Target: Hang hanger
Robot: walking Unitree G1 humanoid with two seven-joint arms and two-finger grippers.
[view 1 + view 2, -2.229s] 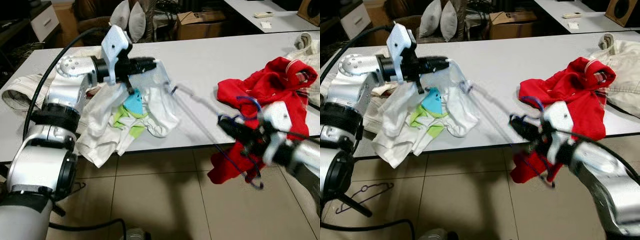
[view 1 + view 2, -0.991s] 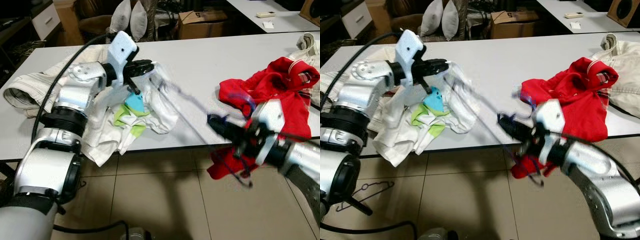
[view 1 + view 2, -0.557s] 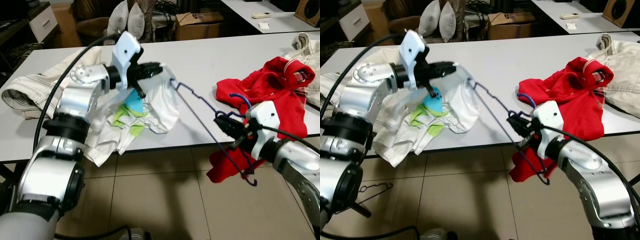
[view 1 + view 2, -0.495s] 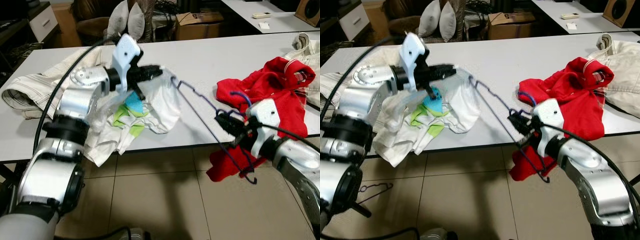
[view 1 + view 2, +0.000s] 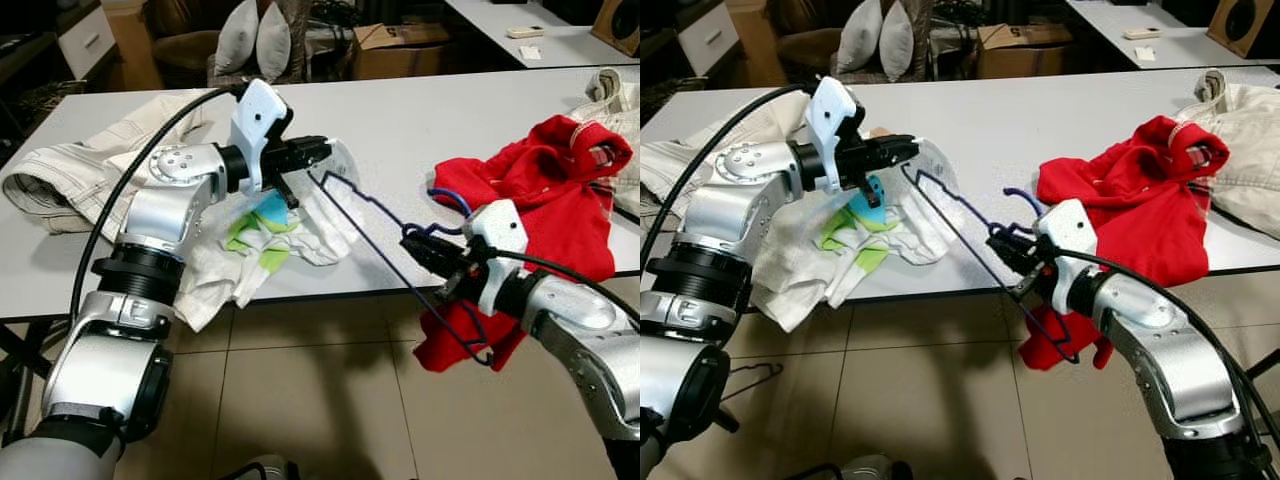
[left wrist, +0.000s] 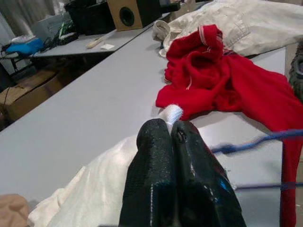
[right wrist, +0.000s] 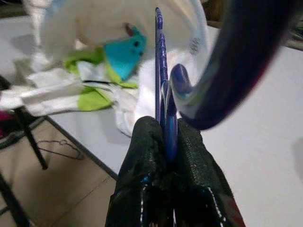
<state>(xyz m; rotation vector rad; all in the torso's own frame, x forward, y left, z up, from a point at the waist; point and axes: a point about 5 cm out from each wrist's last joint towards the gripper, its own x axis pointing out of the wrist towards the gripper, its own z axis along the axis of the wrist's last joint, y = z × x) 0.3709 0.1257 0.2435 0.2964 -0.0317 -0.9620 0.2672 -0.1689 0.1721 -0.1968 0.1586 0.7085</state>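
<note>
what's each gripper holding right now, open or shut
Left gripper: shut on the white shirt, pinching a fold of its fabric.
Right gripper: shut on the blue hanger, clamped on its wire.

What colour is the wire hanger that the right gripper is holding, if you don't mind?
The hanger is dark blue, clearest in the right wrist view, pinched by the right gripper.

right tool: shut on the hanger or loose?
Shut on it. In the right wrist view the right tool's two black fingers press against the blue hanger wire with no gap showing.
</note>
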